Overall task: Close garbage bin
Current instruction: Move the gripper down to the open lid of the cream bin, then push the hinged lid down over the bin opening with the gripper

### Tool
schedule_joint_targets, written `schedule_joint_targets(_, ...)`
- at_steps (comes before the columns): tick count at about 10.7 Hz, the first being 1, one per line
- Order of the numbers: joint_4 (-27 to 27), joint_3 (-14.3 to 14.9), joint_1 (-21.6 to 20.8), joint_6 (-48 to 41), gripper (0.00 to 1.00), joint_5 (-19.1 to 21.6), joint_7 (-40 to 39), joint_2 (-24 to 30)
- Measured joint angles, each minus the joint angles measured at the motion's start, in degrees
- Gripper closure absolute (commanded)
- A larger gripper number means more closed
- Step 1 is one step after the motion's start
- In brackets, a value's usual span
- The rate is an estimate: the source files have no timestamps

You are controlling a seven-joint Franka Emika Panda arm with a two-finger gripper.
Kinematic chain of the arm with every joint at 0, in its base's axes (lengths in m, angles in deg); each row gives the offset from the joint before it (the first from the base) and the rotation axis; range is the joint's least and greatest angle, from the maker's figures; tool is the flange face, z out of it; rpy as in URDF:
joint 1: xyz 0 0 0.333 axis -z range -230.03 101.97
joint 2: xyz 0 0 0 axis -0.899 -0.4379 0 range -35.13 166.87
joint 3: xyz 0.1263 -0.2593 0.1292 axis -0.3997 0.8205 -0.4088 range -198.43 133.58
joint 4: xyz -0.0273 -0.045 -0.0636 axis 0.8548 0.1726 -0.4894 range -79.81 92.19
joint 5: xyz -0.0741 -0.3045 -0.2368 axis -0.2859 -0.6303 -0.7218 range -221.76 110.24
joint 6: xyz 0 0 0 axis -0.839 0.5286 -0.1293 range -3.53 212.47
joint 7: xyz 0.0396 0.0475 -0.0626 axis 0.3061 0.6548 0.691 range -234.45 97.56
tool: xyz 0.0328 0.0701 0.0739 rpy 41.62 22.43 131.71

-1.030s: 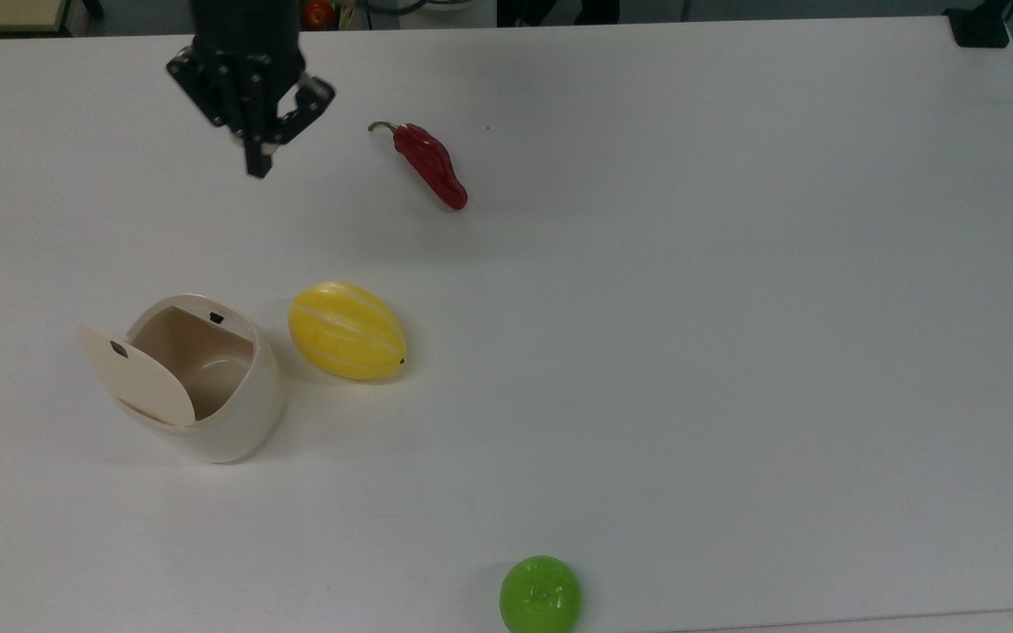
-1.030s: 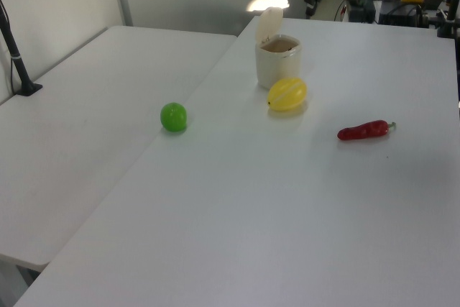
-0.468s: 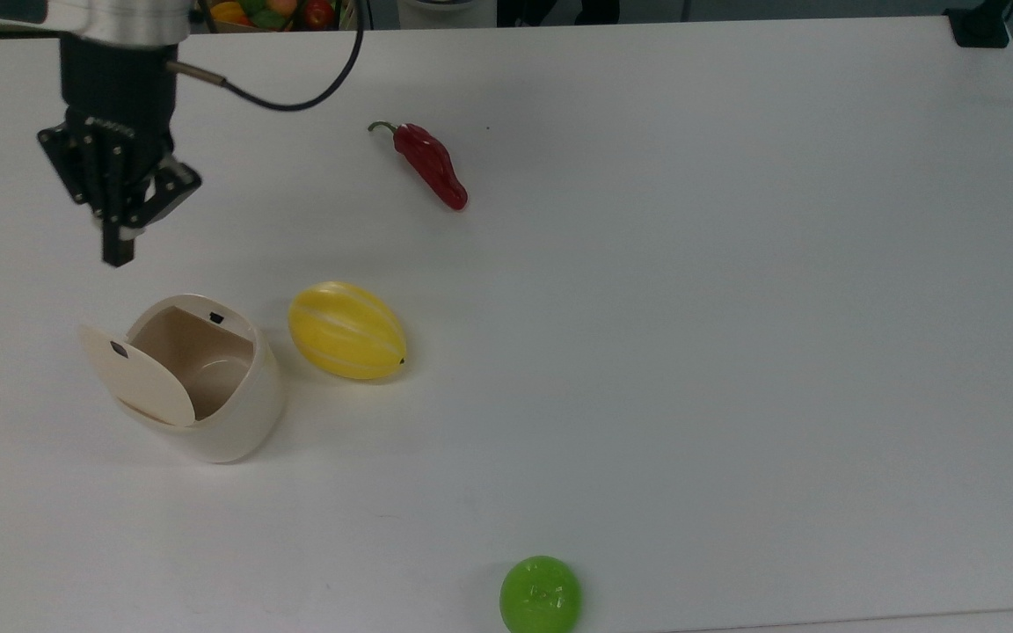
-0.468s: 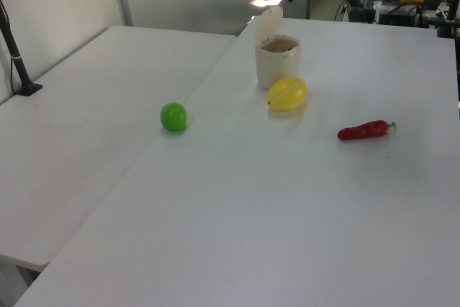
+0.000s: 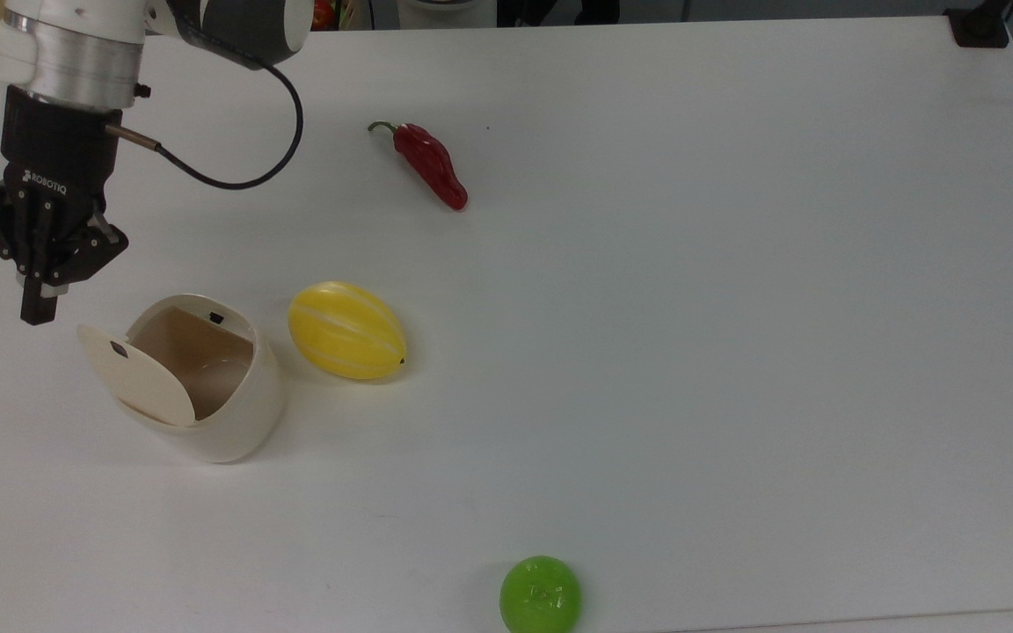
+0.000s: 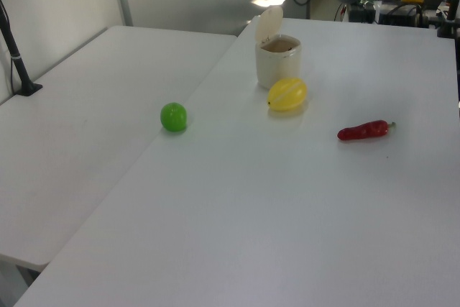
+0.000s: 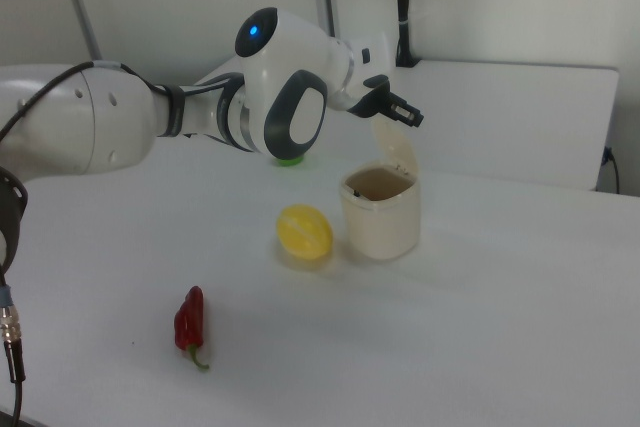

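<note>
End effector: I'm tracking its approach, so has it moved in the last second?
Yes. In the top view the end effector went from near the pepper leftward and down, beside the bin.

Bright, even overhead light; soft shadows.
The white table (image 5: 691, 352) looks slightly washed out, a glare patch (image 6: 269, 2) glows on the left view's far wall.

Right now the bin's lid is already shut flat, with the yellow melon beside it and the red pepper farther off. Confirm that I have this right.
Not quite: the lid is not shut. In the top view it stands open on the garbage bin, showing the bare inside. The rest holds: the yellow melon sits beside the bin and the red pepper lies farther off.
</note>
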Motion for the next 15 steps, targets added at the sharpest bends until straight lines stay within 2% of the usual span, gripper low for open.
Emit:
schedule_joint_targets(10,-1.8,-1.2,-1.0,0.2,1.00,0.0,0.6,-2.0)
schedule_joint_targets(15,-1.9,-1.2,-2.2,-9.9,1.00,0.0,0.6,-2.0)
